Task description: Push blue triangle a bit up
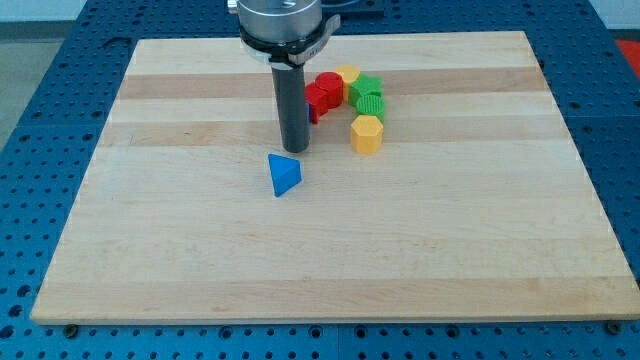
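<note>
Look first at my tip [294, 149]: your arm carries no claw, only a straight dark rod, so nothing opens, closes or grips. That rod comes down from the grey mount at the view's top, and its lower end meets the board [150, 250] a little above the middle.

You find the blue triangle [284, 175] just below it, at about 7 o'clock from my tip. The two are very near, and you cannot tell from this angle whether they touch. The triangle lies alone on the pale wood, slightly left of the board's middle, with one corner pointing toward the view's bottom.

You see the other blocks gathered at about 2 o'clock from my tip, close together. The red block [322, 96] is partly hidden by the rod, so its shape is unclear. A yellow block [347, 74] peeks out behind it, at 1 o'clock from the red one, mostly covered. Green blocks [367, 93] stand at 3 o'clock from the red one, touching it or nearly so; their ribbed sides show, but not their exact shape. A yellow hexagon [367, 133] sits at 6 o'clock from the green, just beside it, and at 3 o'clock from my tip.

Around the board you see a blue perforated table [40, 90].
</note>
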Robot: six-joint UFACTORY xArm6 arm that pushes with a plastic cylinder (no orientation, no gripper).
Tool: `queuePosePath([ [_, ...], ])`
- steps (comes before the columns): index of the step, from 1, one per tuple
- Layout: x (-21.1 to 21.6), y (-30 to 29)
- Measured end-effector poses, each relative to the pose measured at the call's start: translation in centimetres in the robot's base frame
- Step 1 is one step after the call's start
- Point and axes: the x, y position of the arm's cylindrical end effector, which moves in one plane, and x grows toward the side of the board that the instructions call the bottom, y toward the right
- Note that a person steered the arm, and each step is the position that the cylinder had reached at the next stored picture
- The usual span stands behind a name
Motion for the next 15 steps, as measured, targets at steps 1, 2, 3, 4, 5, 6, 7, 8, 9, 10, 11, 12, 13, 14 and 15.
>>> queuePosePath([
  [1, 0.3, -3.5],
  [2, 0.7, -9.4],
  [3, 3.5, -12.9],
  [4, 6.3, -12.9],
  [5, 6.9, -12.0],
  [6, 6.9, -10.1],
  [7, 6.9, -7.8],
  [8, 6.9, -4.9],
  [9, 6.8, -2.9],
  [10, 6.6, -1.7],
  [11, 6.4, -1.5],
  [12, 5.7, -1.5],
  [13, 4.9, -1.5],
  [14, 5.2, -1.5],
  [15, 6.8, -0.9],
])
